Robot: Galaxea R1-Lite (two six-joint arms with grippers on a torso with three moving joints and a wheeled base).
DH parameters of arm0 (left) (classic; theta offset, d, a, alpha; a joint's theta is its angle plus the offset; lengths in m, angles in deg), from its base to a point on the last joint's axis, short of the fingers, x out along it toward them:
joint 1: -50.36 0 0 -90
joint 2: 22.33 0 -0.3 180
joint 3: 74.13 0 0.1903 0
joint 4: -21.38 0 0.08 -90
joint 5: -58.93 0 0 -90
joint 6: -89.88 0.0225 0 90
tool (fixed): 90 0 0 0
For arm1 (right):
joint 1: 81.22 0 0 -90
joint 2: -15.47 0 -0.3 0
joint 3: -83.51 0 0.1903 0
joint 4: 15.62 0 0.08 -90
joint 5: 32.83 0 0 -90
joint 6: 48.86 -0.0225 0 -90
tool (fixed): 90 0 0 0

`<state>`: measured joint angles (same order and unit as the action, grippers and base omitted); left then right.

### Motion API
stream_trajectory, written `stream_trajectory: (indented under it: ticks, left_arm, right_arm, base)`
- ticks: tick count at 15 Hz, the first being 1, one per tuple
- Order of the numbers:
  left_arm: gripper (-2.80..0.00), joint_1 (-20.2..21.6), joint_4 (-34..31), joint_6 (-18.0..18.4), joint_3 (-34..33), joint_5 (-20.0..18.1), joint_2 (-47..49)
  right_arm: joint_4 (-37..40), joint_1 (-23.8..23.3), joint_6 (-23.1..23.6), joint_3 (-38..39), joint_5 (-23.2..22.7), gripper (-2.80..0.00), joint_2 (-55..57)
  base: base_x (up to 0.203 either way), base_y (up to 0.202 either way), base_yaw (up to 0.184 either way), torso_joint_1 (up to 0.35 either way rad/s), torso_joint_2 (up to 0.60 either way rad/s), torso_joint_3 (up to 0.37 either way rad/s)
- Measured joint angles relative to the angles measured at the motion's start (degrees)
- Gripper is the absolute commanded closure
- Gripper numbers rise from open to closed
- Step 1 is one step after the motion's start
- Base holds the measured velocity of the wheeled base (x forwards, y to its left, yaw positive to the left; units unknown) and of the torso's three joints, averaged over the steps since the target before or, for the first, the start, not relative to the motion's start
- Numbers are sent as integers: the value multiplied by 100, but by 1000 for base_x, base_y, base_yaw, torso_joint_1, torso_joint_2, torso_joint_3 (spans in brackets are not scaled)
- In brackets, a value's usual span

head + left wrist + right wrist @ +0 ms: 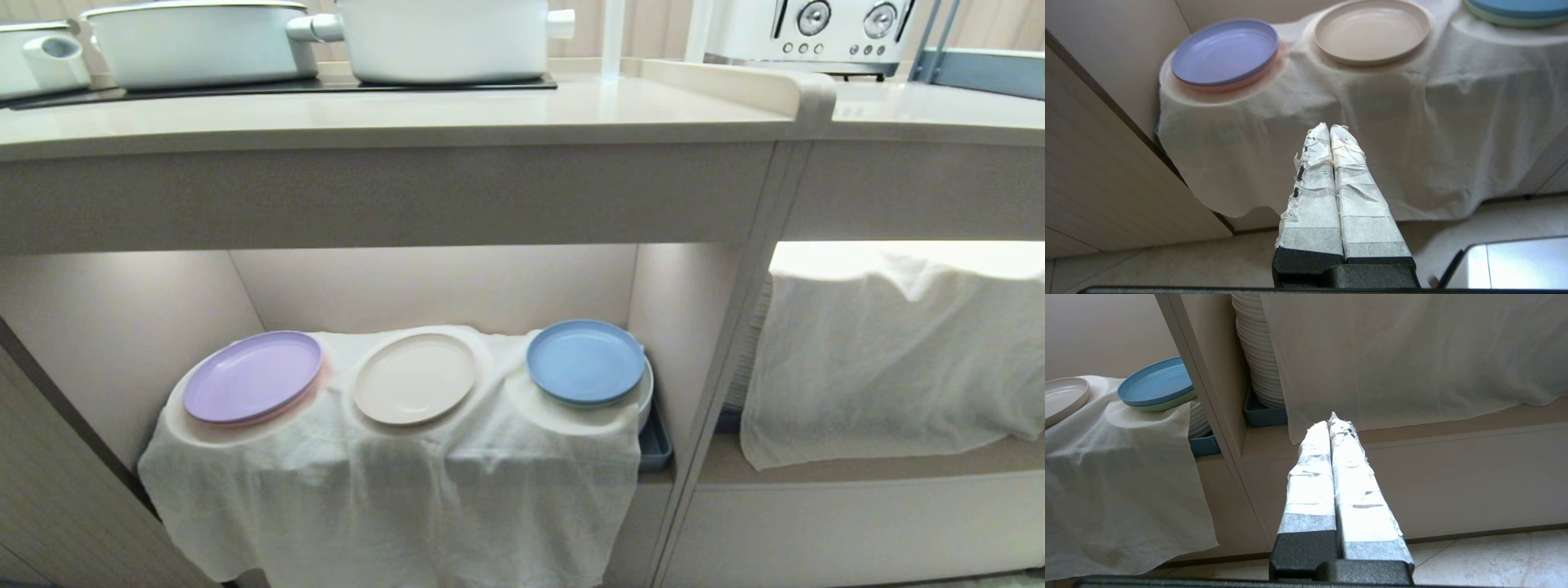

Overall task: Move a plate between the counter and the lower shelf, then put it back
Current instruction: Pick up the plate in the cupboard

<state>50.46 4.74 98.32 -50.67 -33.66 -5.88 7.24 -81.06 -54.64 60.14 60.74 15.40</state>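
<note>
The cream plate (415, 378) (1372, 32) lies flat on the middle mound of the white cloth (392, 482) in the lower shelf (433, 286), under the counter (392, 114). My left gripper (1329, 127) is shut and empty, low in front of the hanging cloth and well short of the plate. My right gripper (1329, 421) is shut and empty too, parked low before the neighbouring compartment. Neither arm shows in the head view. The plate's edge (1061, 398) also shows in the right wrist view.
A lilac plate (253, 376) sits left of the cream one, a blue plate (585, 361) right of it. White pots (445, 37) stand on the hob, a toaster (812, 28) further right. Stacked white plates (1257, 355) and draped cloth (898, 351) fill the right compartment.
</note>
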Motion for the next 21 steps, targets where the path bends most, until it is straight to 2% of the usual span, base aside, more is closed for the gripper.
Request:
stream_trajectory:
  ticks: [7, 9, 12, 15, 21]
  left_arm:
    - [0, 0, -616, -103, -10, 44, -1456]
    - [0, -3, -613, -181, -10, 73, -1578]
    - [0, -8, -616, -17, -10, 22, -1634]
    - [0, -10, -644, -203, -10, 70, -1643]
    - [0, -12, -650, -219, -10, 64, -1643]
  right_arm:
    - [0, 0, 0, 0, 1, 0, 0]
    - [0, 0, 2, 0, 1, 0, 0]
    - [2, 0, 2, 0, 1, 0, 0]
    - [0, 0, 0, 0, 1, 0, 0]
    - [0, 0, 0, 0, 1, 0, 0]
  base:
    - [0, 0, 0, 0, 0, 0]
    - [0, 0, 0, 0, 0, 0]
    - [0, 0, 0, 0, 0, 0]
    - [0, 0, 0, 0, 0, 0]
    - [0, 0, 0, 0, 0, 0]
